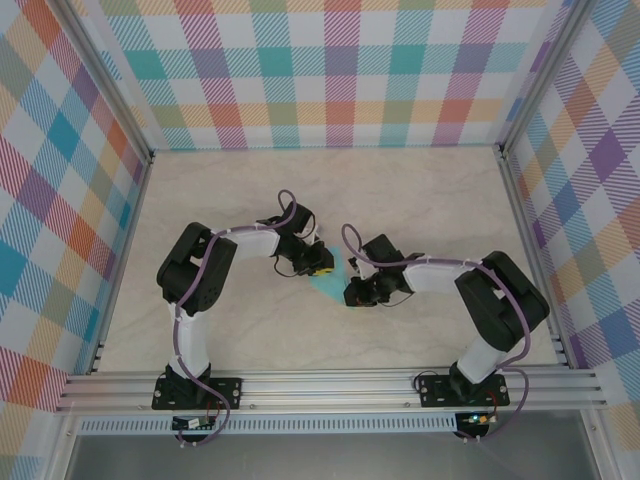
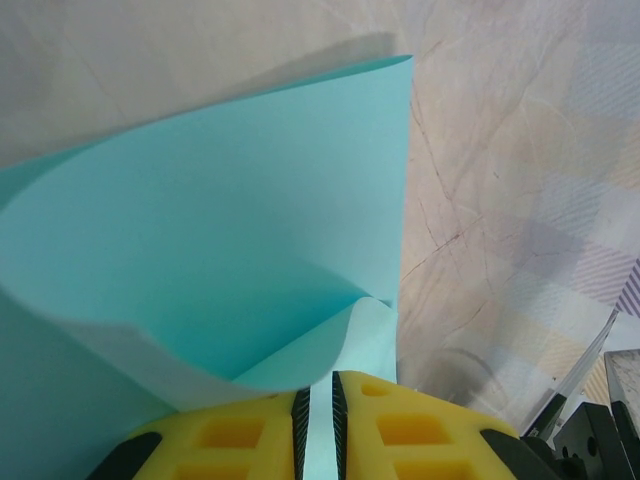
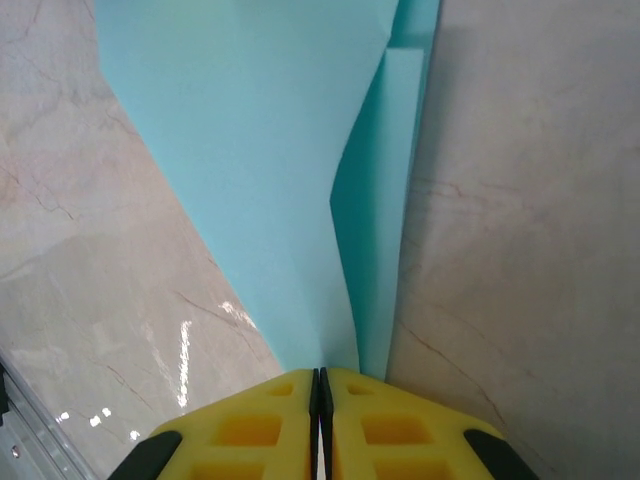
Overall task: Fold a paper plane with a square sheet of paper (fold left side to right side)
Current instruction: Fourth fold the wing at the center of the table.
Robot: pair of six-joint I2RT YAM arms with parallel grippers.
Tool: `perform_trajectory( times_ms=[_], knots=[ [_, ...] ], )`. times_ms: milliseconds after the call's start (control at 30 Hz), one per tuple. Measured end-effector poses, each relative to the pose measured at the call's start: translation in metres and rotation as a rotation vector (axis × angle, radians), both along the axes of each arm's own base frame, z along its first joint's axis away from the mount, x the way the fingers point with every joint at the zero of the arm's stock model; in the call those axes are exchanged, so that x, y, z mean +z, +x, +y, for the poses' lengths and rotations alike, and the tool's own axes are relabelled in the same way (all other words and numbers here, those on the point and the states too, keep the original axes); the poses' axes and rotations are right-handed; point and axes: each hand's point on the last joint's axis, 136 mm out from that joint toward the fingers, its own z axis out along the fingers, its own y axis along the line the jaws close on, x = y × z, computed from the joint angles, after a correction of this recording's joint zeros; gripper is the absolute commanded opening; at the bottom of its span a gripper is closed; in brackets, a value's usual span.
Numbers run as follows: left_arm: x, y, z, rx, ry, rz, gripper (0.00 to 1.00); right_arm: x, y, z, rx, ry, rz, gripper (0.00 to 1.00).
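The turquoise sheet of paper (image 1: 331, 283) lies part-folded on the table between my two grippers. In the left wrist view the paper (image 2: 220, 230) rises as a broad curved flap, and a curled edge runs down into the narrow slit between the yellow fingers of my left gripper (image 2: 320, 420), which is still slightly open over it. The left gripper (image 1: 322, 268) sits at the paper's upper left. In the right wrist view the paper (image 3: 250, 150) narrows to a point with a raised crease. That point ends in my right gripper (image 3: 320, 400), its jaws nearly together on it. The right gripper (image 1: 352, 292) is at the paper's lower right.
The pale marble table (image 1: 400, 190) stretches behind the arms. Plaid walls (image 1: 340, 70) close off the back and both sides. An aluminium rail (image 1: 330, 385) with the arm bases runs along the near edge. Part of the right arm (image 2: 600, 430) shows beside the left gripper.
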Motion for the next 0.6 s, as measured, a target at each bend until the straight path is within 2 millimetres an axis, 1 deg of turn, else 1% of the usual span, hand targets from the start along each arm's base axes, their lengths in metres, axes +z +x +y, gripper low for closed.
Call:
perform_trajectory(
  times_ms=[300,400,500,600],
  knots=[
    [0.000,0.000,0.000,0.000,0.000,0.000,0.18,-0.001,-0.017,-0.013,-0.003,-0.040,0.048,0.12],
    [0.000,0.000,0.000,0.000,0.000,0.000,0.18,0.002,-0.024,-0.019,-0.005,-0.059,0.070,0.13],
    [0.000,0.000,0.000,0.000,0.000,0.000,0.18,0.013,-0.031,-0.025,-0.005,-0.071,0.082,0.14],
    [0.000,0.000,0.000,0.000,0.000,0.000,0.18,0.033,-0.025,-0.019,-0.003,-0.042,0.051,0.14]
  ],
)
